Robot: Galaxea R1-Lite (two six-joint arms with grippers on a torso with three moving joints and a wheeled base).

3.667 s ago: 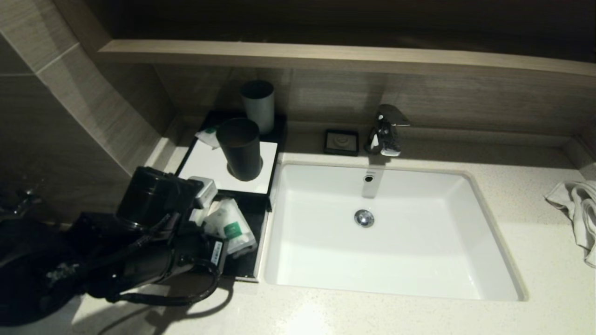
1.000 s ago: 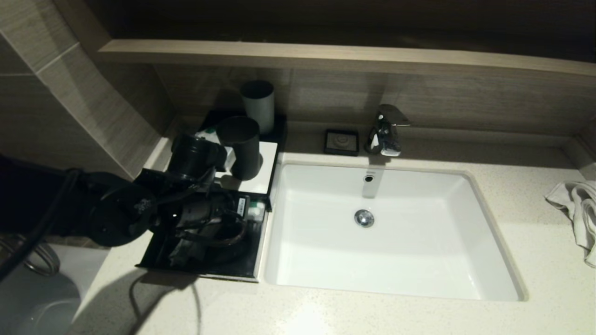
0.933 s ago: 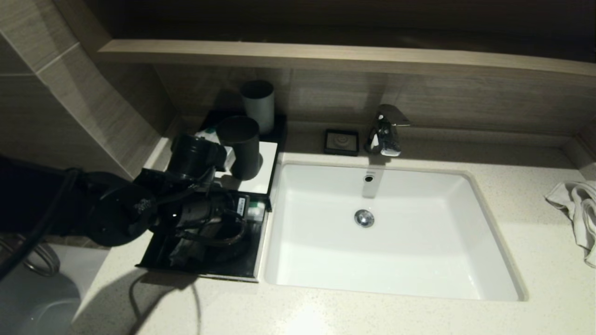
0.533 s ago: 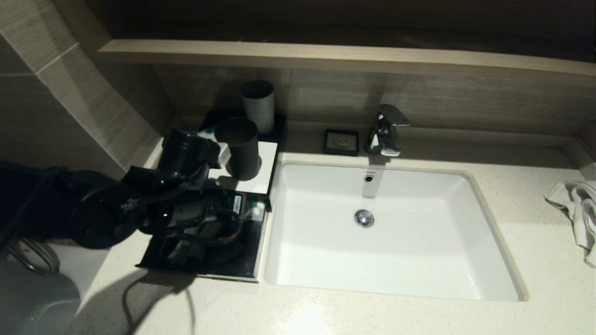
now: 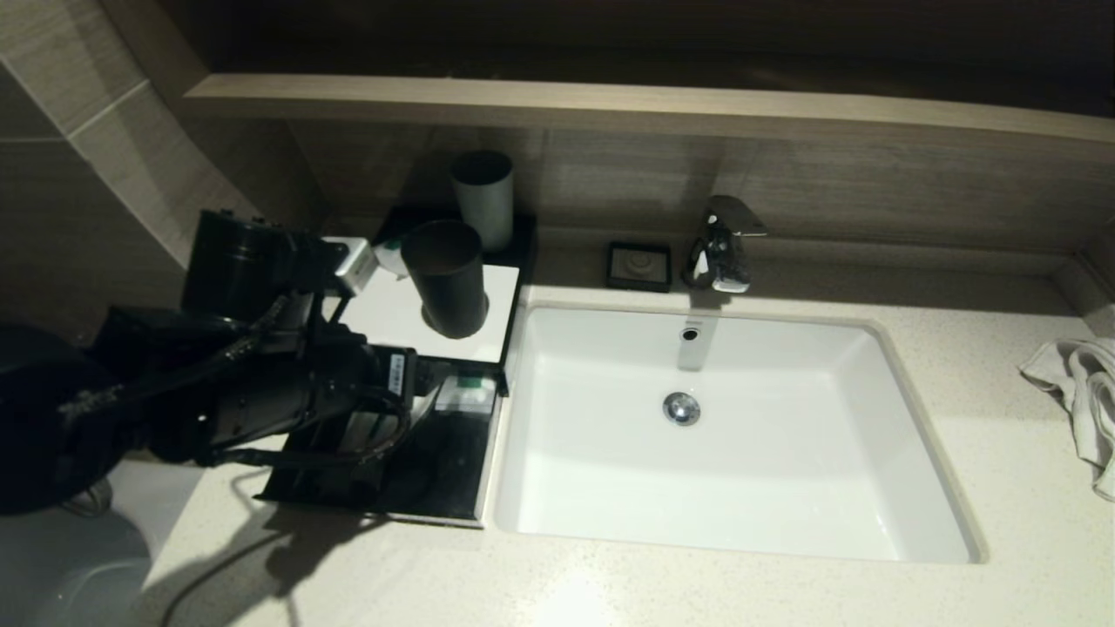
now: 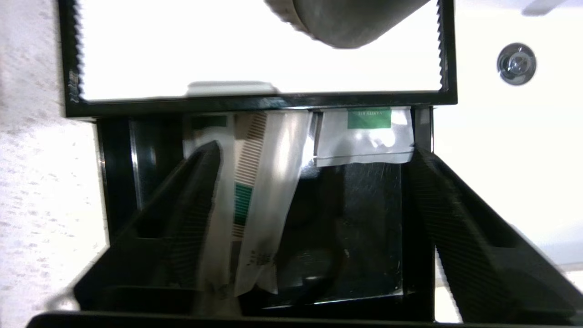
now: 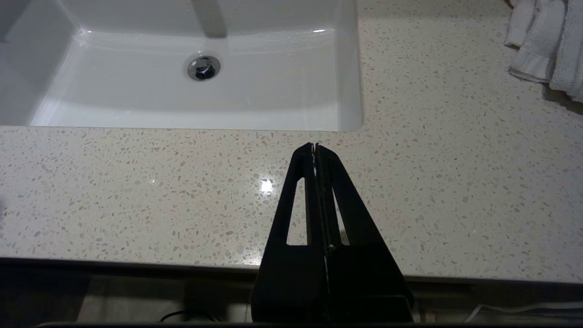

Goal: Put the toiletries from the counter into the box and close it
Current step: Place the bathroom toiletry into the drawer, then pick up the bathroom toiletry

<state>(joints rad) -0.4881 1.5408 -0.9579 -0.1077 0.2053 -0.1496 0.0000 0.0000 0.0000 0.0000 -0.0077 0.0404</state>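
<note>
Left gripper (image 6: 314, 155) spread wide above open drawer (image 6: 364, 255) of box (image 6: 259, 98) — holds nothing. Sachets (image 6: 259, 191) inside: light, floppy, slick film; pinch mid-length. Right gripper (image 7: 315, 146) pressed together, parked over counter (image 7: 136, 191).

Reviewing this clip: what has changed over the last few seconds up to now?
The left hand, deep over the drawer a second ago, has drawn back toward the robot, open and empty. The sachets heaped in the drawer earlier now lie spread out, the long ones at the left, a small one at the back right. The drawer stays open; cups, towel and the shut right hand unchanged.
</note>
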